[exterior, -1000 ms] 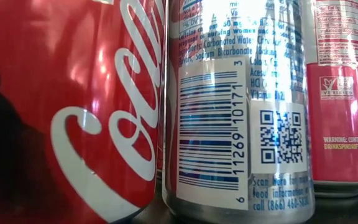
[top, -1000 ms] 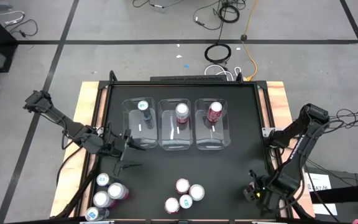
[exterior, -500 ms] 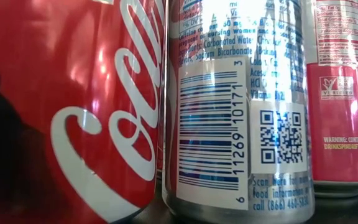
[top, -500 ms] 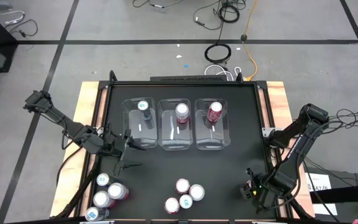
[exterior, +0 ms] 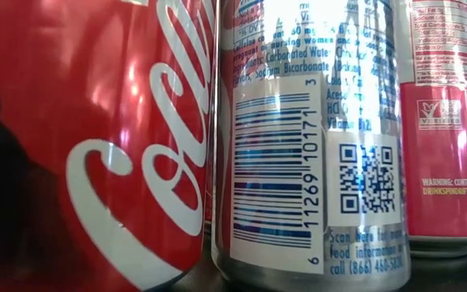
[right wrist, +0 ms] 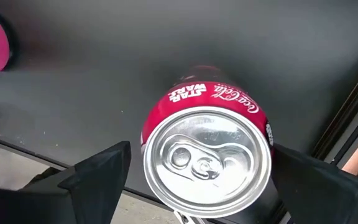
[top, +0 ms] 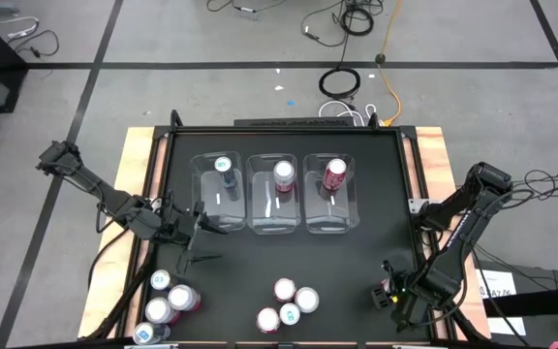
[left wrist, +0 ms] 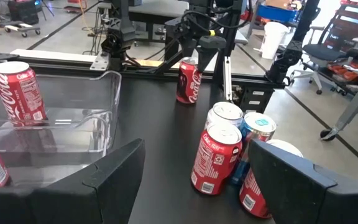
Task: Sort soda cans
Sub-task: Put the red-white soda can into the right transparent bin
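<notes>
The right gripper (top: pixel 387 294) is seen at the lower right of the high view, its fingers spread wide on either side of a dark red can (right wrist: pixel 207 163) standing on the black table (top: pixel 356 262). The left gripper (top: pixel 194 231) is parted and empty, just below the left clear bin (top: pixel 217 199). Other soda cans (top: pixel 289 302) are clustered at bottom centre.

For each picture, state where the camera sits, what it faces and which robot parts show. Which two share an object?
High: above, facing straight down on the table; both arms show.
Low: at table height, close against cans; no robot shows.
Left wrist: behind the left hand, facing a bin and cans.
Right wrist: over a red can, inside the right hand.
Shared: both wrist views show that red can.
</notes>
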